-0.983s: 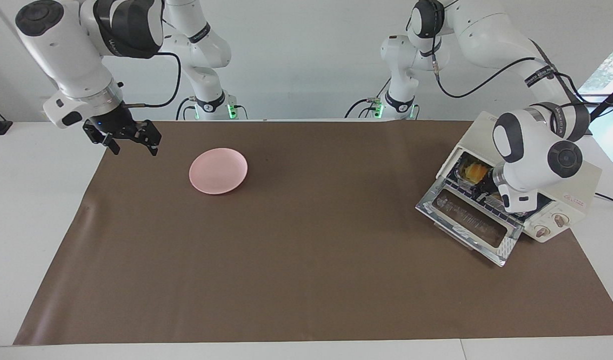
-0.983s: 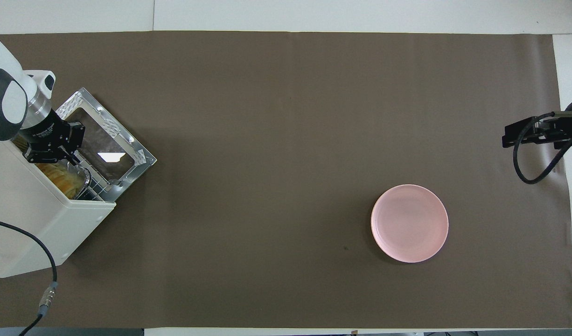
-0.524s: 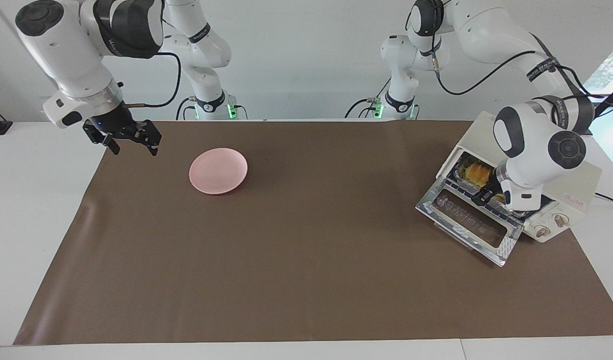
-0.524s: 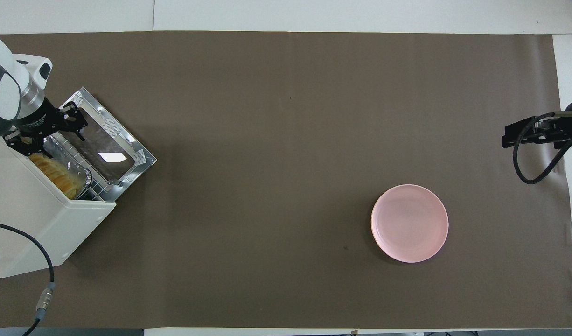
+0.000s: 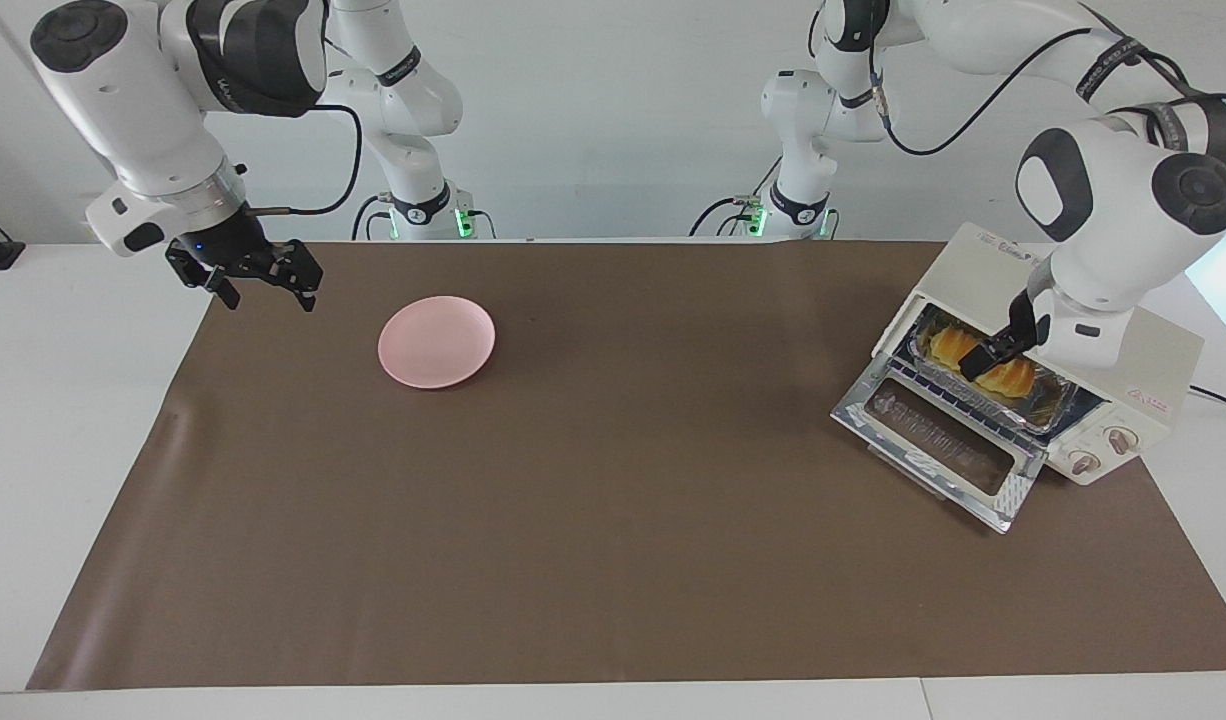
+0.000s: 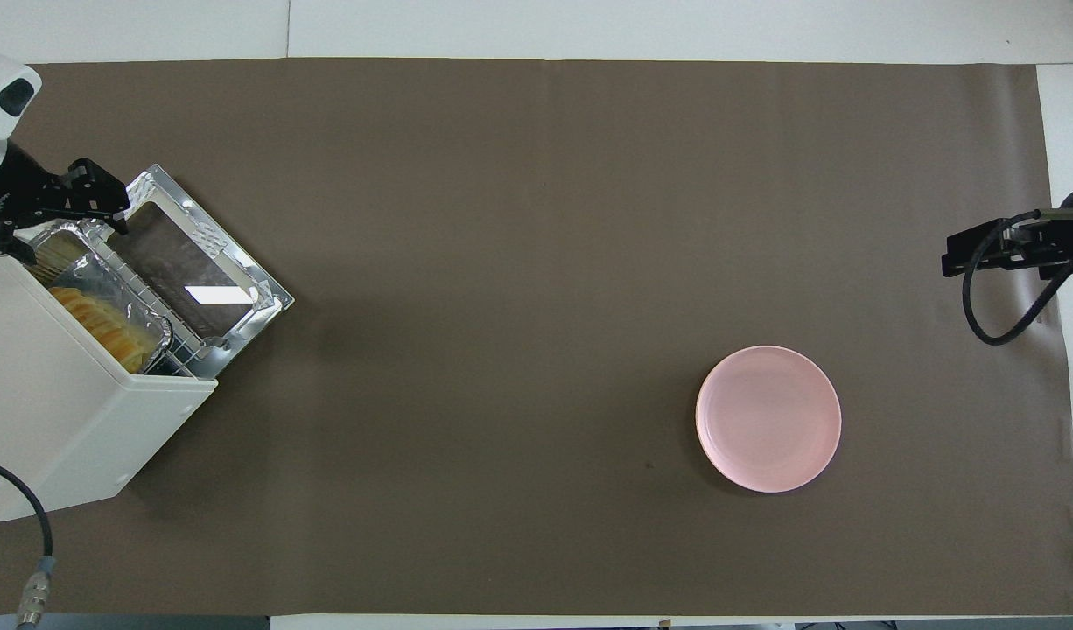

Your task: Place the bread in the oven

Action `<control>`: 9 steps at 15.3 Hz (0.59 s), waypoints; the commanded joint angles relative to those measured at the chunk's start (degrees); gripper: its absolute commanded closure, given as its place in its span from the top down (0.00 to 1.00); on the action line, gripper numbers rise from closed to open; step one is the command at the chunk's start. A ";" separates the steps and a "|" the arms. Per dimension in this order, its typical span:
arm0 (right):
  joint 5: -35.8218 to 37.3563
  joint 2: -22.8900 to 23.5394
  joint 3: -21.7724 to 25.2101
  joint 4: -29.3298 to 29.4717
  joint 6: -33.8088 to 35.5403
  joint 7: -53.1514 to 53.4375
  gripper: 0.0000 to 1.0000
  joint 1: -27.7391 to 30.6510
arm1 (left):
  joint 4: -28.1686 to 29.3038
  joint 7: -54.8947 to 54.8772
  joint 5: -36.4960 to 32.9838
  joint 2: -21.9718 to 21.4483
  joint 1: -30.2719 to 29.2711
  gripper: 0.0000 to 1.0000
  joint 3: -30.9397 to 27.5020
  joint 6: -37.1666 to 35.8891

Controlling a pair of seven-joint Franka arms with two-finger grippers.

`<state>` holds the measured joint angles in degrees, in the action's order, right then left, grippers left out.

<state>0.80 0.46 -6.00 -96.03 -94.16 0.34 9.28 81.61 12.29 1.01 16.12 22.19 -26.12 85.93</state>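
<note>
The golden bread lies in a silver foil tray on the rack inside the cream-white oven, whose glass door hangs open. From overhead the bread shows at the oven's mouth. My left gripper hangs open just above the bread with nothing in it; it is over the tray's end. My right gripper waits open over the mat's edge at the right arm's end.
A round pink plate sits on the brown mat toward the right arm's end, a little away from the right gripper. The lowered oven door juts out over the mat. A black cable trails from the oven.
The left gripper opened, let go of the tray and rose out of the oven mouth. The bread stays in the tray. The right arm has not moved.
</note>
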 commanded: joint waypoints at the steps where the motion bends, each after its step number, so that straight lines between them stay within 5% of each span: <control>1: 0.95 -0.90 -0.41 -0.82 0.38 0.28 1.00 0.30 | 1.45 -4.90 -0.92 -5.22 1.01 1.00 0.01 -4.71; 6: 0.95 -0.90 -0.41 -0.82 0.38 0.19 1.00 0.30 | 2.49 -6.74 -1.01 -10.74 2.59 1.00 0.28 -6.28; 9: 0.95 -0.99 -0.41 -0.82 0.38 0.28 1.00 0.30 | 7.77 -15.13 -1.01 -17.08 -2.83 1.00 5.18 -7.70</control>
<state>0.80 0.46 -6.00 -96.03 -94.16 0.34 9.28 84.80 2.98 1.00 3.91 22.49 -24.00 78.54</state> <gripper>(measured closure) 0.000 0.000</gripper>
